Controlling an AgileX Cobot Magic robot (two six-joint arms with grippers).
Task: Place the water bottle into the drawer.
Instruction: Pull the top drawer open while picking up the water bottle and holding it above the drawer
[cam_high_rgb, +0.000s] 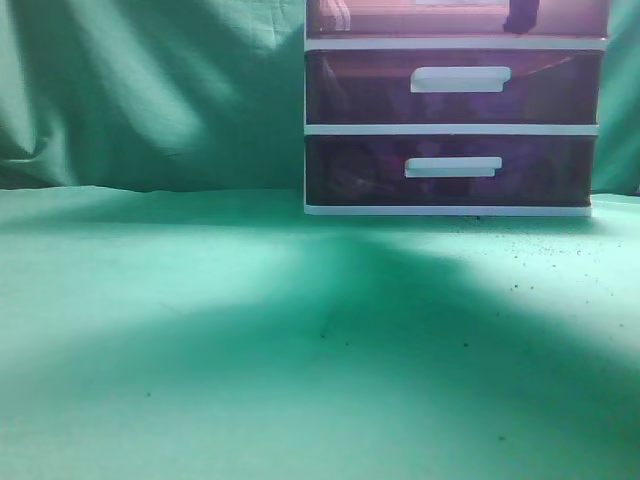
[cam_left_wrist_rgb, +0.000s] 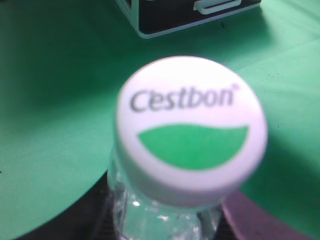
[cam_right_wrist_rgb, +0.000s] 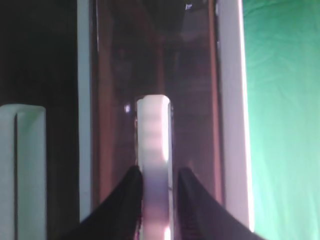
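left wrist view: bottle (cam_left_wrist_rgb: 187, 150) fills the frame, white cap toward the camera, long axis along the arm's line of sight. left end effector shows at the bottom of the frame, fingers either side of the bottle, so it appears to grip it. cabinet (cam_left_wrist_rgb: 190, 15) lies ahead, green bench (cam_left_wrist_rgb: 50, 125) open between.

exterior view: right end effector's tip shows, bottle does not; drawer (cam_high_rgb: 455, 18) is at the top edge, front about flush with the two darker ones below.

right wrist view: right end effector (cam_right_wrist_rgb: 156, 182) is closed on the drawer's handle (cam_right_wrist_rgb: 153, 140), fingers either side. judgement: drawer must come out toward the bench before the bottle goes in; right arm nearer.
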